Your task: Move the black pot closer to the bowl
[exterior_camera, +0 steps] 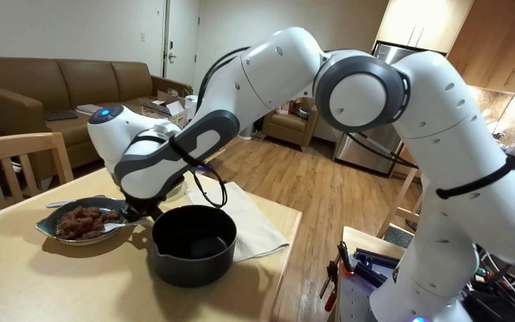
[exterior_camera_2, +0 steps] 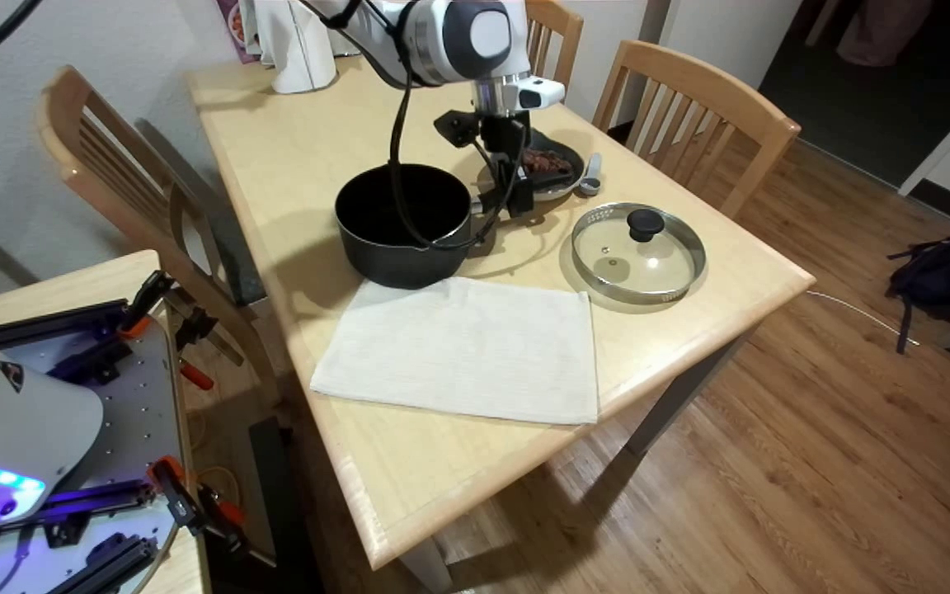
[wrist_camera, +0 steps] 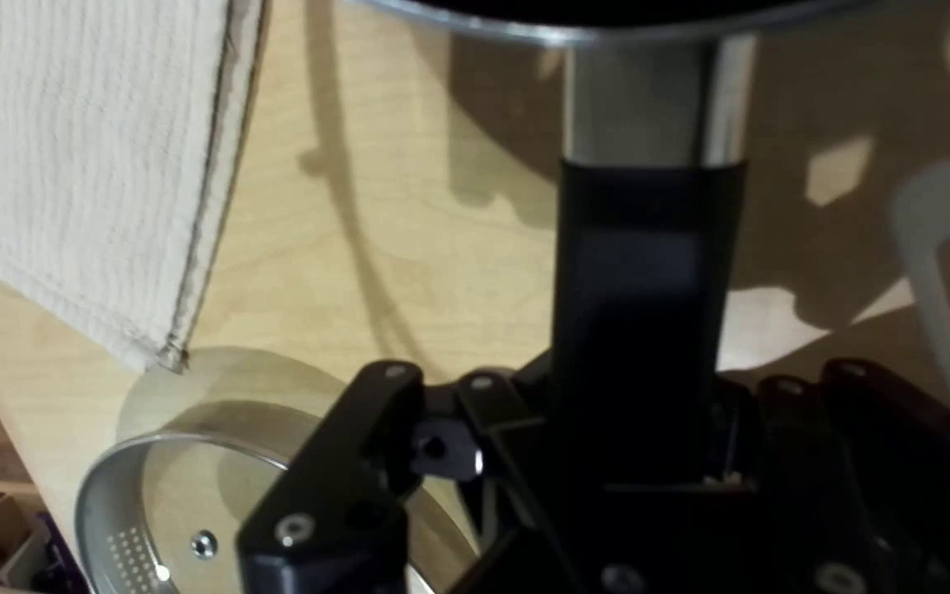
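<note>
The black pot (exterior_camera: 192, 268) is at the table side, also seen in an exterior view (exterior_camera_2: 405, 262); its rim (wrist_camera: 566, 33) shows at the top of the wrist view. Its black handle (wrist_camera: 632, 247), with a metal neck, runs down towards my fingers. My gripper (wrist_camera: 632, 404) is shut, and the handle is not between its fingers; it also shows in both exterior views (exterior_camera: 143, 213) (exterior_camera_2: 508, 198). The bowl (exterior_camera: 48, 226), bluish inside and full of brown food, sits just beyond the gripper, partly hidden by it in an exterior view (exterior_camera_2: 557, 194). I cannot tell whether the pot touches the table.
A white cloth (exterior_camera_2: 475, 355) lies right beside the pot. A glass lid (exterior_camera_2: 640, 256) with a black knob lies near the table's edge. A pale utensil (exterior_camera: 116, 226) rests in the bowl and sticks out towards the pot. A spoon (exterior_camera_2: 592, 173) lies beside the bowl.
</note>
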Tool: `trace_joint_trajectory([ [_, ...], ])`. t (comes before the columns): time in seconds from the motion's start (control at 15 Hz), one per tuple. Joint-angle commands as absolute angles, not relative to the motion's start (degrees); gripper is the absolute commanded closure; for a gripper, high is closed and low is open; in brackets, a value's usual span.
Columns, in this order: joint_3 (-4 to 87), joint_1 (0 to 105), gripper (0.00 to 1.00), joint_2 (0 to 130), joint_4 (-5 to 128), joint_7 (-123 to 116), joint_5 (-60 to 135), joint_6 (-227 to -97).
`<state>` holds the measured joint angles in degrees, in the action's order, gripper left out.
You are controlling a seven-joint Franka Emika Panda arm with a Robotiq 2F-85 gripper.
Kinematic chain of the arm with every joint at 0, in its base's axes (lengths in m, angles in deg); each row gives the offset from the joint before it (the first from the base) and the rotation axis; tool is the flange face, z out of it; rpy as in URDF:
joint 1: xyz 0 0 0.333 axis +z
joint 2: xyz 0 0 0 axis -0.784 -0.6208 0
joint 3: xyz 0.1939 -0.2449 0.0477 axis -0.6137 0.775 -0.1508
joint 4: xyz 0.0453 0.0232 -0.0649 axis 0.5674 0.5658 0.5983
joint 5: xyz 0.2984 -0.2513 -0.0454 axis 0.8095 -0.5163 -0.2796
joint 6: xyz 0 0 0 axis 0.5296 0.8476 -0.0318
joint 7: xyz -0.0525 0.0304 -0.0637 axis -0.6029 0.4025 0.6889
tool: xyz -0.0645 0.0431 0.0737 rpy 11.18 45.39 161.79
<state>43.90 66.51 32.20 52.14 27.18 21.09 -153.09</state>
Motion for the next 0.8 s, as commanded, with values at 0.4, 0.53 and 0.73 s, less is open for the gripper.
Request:
trace_joint_trajectory([
  [0.4,45.2,68.5,0.95,28.1,44.8,17.1,20.1,-150.3],
  [0.53,45.7,67.9,0.71,29.4,46.5,18.1,20.7,-150.9],
  [0.73,45.8,68.3,0.78,29.2,46.6,18.6,20.9,-150.8],
])
